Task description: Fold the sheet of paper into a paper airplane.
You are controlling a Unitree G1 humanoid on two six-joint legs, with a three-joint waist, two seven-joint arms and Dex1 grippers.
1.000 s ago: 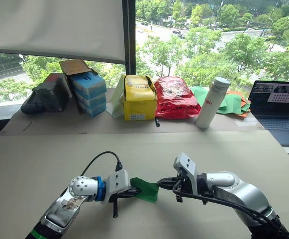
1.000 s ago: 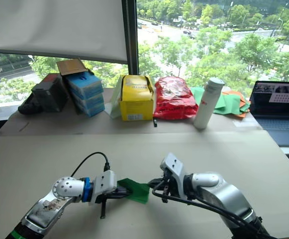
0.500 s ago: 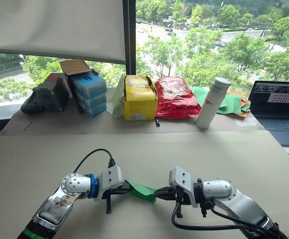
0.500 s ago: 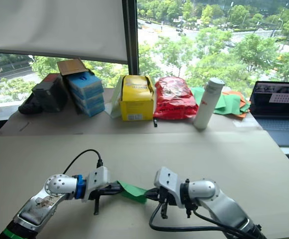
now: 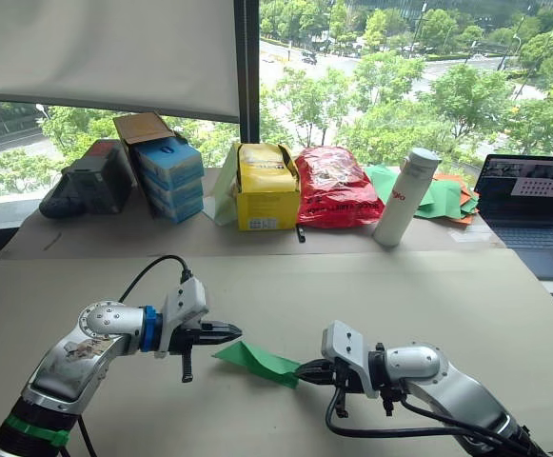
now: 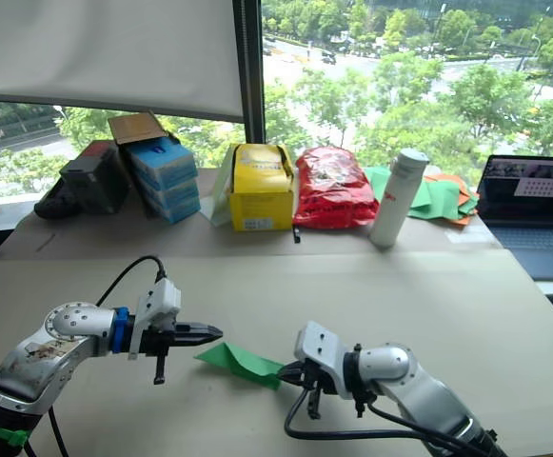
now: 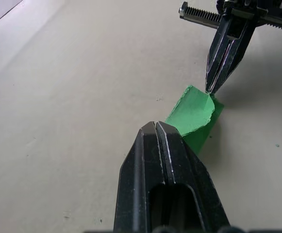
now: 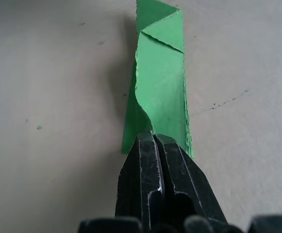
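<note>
Right gripper (image 5: 300,371) pinches folded sheet of paper (image 5: 255,360) end; left gripper (image 5: 227,332) closed, empty, just beside tip. Regrasp tip squarely, keep paper flat on bench (image 5: 447,295).

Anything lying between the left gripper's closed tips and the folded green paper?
Nothing: in the left eye view, bare tan table separates the left gripper from the folded green sheet of paper, which the right gripper pinches.

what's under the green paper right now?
The sheet of paper lies on the bare tan table, one end pinched in the right gripper. Nothing shows beneath it, though the patch it covers stays hidden.
</note>
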